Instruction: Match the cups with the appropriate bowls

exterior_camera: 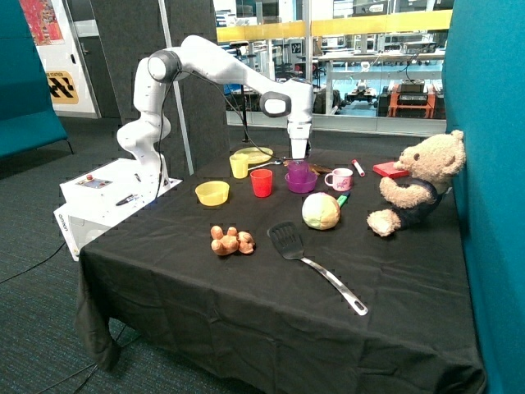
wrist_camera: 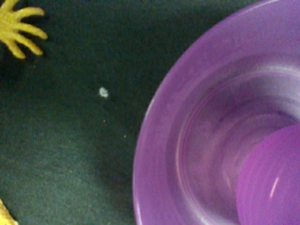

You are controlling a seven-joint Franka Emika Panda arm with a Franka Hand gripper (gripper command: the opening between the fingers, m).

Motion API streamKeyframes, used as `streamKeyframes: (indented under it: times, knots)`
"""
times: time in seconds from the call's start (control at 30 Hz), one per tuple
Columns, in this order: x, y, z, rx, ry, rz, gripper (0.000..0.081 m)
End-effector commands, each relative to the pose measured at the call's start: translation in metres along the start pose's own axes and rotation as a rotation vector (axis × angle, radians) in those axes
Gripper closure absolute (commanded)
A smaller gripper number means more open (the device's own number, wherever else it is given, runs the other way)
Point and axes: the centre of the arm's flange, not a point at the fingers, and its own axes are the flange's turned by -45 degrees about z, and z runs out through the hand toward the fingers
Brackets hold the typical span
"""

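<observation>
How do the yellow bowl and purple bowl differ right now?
The yellow bowl is empty; the purple bowl holds the purple cup. The gripper hangs right over the purple bowl, while the yellow bowl stands apart from it, beyond the red cup. Both are small, round, upright on the black cloth.

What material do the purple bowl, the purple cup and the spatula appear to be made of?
Purple bowl: likely plastic, smooth and slightly glossy, showing soft highlights.
Purple cup, under the tool: seemingly translucent plastic, with light passing through its wall.
Spatula: matte black slotted head, probably plastic; shiny silver handle, probably metal.
</observation>
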Motion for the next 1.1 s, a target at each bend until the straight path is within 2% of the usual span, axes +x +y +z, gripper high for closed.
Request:
streamKeyframes:
  times: [0.0, 0.2, 0.53, 0.67, 1.07]
  knots:
    - [-0.0007, 0.0004, 0.0056, 0.0021, 0.0063, -0.002, 0.0587]
    - [0.0019, -0.0011, 0.0035, 0.0021, 0.0063, -0.015, 0.0320]
    - [0.0035, -0.0018, 0.0026, 0.0021, 0.0063, -0.023, 0.0048]
    - [0.0019, -0.0027, 0.0034, 0.0020, 0.0063, -0.027, 0.0006]
    - [-0.0019, -0.0039, 0.0046, 0.0020, 0.0063, -0.033, 0.0000]
